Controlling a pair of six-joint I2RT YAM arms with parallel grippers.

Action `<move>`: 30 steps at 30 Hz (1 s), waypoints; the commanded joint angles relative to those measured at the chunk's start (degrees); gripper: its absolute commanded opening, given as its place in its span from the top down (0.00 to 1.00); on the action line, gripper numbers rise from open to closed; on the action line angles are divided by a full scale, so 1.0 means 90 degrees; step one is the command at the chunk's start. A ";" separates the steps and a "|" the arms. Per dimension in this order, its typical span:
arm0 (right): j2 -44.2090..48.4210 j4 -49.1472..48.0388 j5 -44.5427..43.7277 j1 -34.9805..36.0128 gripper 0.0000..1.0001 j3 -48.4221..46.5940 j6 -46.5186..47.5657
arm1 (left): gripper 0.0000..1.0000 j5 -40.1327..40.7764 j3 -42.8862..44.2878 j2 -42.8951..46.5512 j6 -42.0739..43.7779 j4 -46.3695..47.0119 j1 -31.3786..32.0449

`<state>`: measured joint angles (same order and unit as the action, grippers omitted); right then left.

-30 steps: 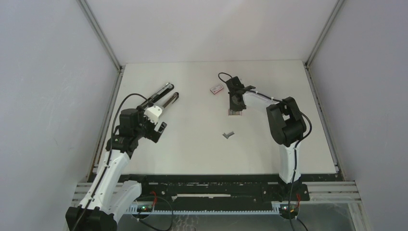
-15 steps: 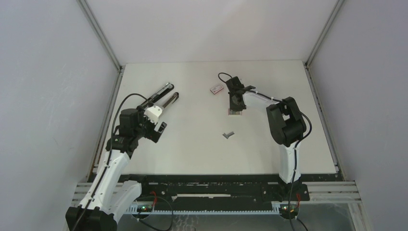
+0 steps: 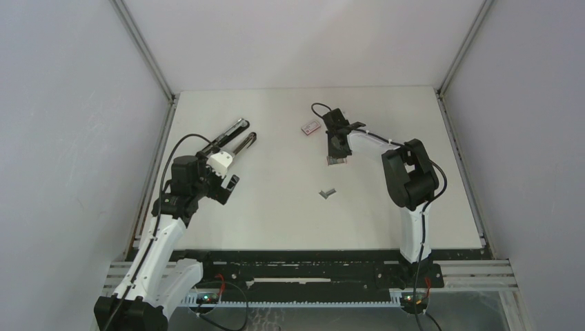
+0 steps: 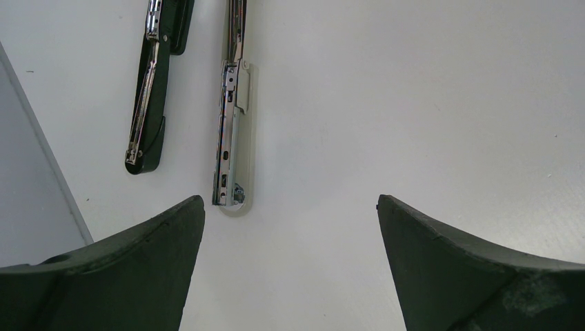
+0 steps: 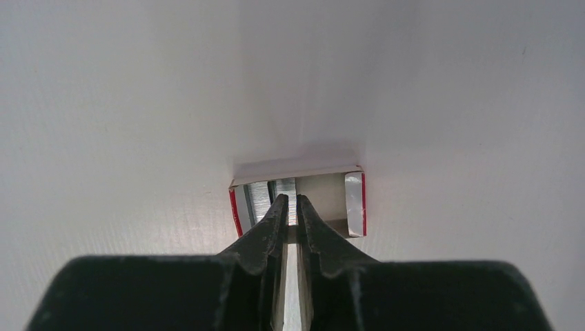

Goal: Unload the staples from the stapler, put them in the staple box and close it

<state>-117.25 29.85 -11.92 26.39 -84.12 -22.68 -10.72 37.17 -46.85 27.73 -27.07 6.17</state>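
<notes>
Nearest the arms' bases, the staples [image 3: 328, 194] are lying as a small bent grey strip on the bare table [image 3: 276, 224], well apart from both arms. To the left, the left gripper [image 4: 290, 201] is hanging with its fingers spread wide and holding nothing, facing the staplers [image 4: 232, 124]. Farther out on the right, the right gripper [image 5: 290, 200] is pointing down into a small open tray [image 5: 296, 169] with red edges and shiny strips inside. Its fingers are sitting nearly together with only a slit between them, and I cannot tell whether anything is pinched there. The two staplers are lying just beyond the left gripper, toward the far left, with the black one and the grey-silver one side by side. A red-and-white box [image 3: 310, 127] is resting farthest out, near the tray. The tray looks light, so fingertips dipping into it are likely risking a nudge or a tip that scatters its contents. The strip on the table is looking thin and flat, so a pinch from above could be slipping off it.
</notes>
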 commanded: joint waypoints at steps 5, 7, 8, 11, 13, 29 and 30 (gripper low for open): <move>0.0274 -0.0027 0.0069 0.0032 0.92 -0.0318 0.0188 | 0.00 -0.0015 -0.0184 0.0070 0.0112 0.0259 -0.0033; 0.0346 -0.0025 0.0077 0.0027 0.91 -0.0340 0.0236 | 0.00 -0.0010 -0.0184 0.0069 0.0113 0.0255 -0.0039; 0.0394 -0.0030 0.0091 0.0029 0.90 -0.0333 0.0265 | 0.00 -0.0011 -0.0184 0.0068 0.0113 0.0259 -0.0033; 0.0531 -0.0055 0.0185 0.0027 0.87 -0.0322 0.0387 | 0.00 -0.0010 -0.0184 0.0062 0.0113 0.0255 -0.0032; 0.0604 -0.0067 0.0318 0.0031 0.87 -0.0322 0.0569 | 0.00 -0.0015 -0.0184 0.0061 0.0110 0.0255 -0.0033; 0.1147 0.0318 0.3149 -0.0098 0.56 -0.0120 0.3300 | 0.00 0.0018 -0.0181 0.0079 0.0108 0.0255 -0.0035; 0.1181 0.0397 0.3365 -0.0127 0.53 -0.0117 0.3527 | 0.00 0.0012 -0.0184 0.0085 0.0112 0.0254 -0.0033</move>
<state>-111.42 31.70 7.40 26.22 -84.53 -1.28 -10.70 37.17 -46.85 28.05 -27.07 6.17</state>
